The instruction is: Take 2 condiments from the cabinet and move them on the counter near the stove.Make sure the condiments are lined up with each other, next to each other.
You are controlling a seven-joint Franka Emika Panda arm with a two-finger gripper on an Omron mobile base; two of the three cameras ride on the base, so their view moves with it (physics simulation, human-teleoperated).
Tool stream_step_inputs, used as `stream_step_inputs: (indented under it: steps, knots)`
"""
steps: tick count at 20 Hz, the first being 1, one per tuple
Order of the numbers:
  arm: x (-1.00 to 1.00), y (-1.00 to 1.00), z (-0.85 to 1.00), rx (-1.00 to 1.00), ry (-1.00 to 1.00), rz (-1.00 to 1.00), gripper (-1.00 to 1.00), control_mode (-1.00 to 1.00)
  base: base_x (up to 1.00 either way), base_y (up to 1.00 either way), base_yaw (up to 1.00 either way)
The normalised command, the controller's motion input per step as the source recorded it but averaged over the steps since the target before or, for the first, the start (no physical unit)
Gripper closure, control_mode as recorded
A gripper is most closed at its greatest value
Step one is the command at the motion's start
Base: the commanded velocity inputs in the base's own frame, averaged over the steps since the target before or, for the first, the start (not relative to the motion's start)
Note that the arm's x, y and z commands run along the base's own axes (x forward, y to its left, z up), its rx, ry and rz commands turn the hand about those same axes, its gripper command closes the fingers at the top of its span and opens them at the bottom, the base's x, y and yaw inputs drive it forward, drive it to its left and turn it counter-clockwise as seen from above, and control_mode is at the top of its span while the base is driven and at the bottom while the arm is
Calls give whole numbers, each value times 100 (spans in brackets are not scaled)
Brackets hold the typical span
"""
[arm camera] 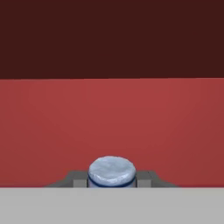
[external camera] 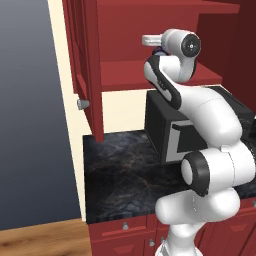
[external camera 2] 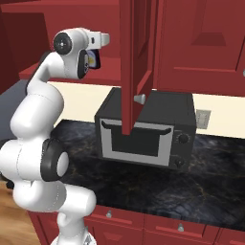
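Observation:
The cabinet point(external camera: 150, 75) stands open, its two doors swung out, one to the left and one to the right. My arm reaches up over the red inner shelf point(external camera 2: 103, 72). One of the condiments, a dark purple bottle point(external camera 2: 93, 59) with a yellow label, sits in my gripper point(arm camera: 112, 180), which is shut on it. The bottle's pale bluish cap point(arm camera: 112, 170) shows between the dark fingertips point(arm camera: 77, 179) in the hand view, with the red cabinet wall behind it. A sliver of the bottle point(external camera: 159, 51) peeks out beside the wrist. Whether it rests on the shelf I cannot tell. The stove is out of view.
A black microwave point(external camera 2: 148, 129) stands on the black marbled counter point(external camera: 120, 170) right under the cabinet. The open right door point(external camera 2: 136, 62) hangs in front of it, silver knob point(external camera: 82, 104) at its lower edge. Red base cabinets point(external camera 2: 143, 225) run below.

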Motion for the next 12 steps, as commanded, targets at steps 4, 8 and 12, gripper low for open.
stream_step_inputs:
  steps: [4, 8, 12]
  knots:
    - [-15, 0, 0, 0, 0, 0, 100, -100, 0, 0, 0]
    - [-34, 0, 0, 0, -1, 0, 100, -100, 0, 0, 0]
    - [-51, 0, 5, 0, 0, 0, 100, -100, 0, 0, 0]
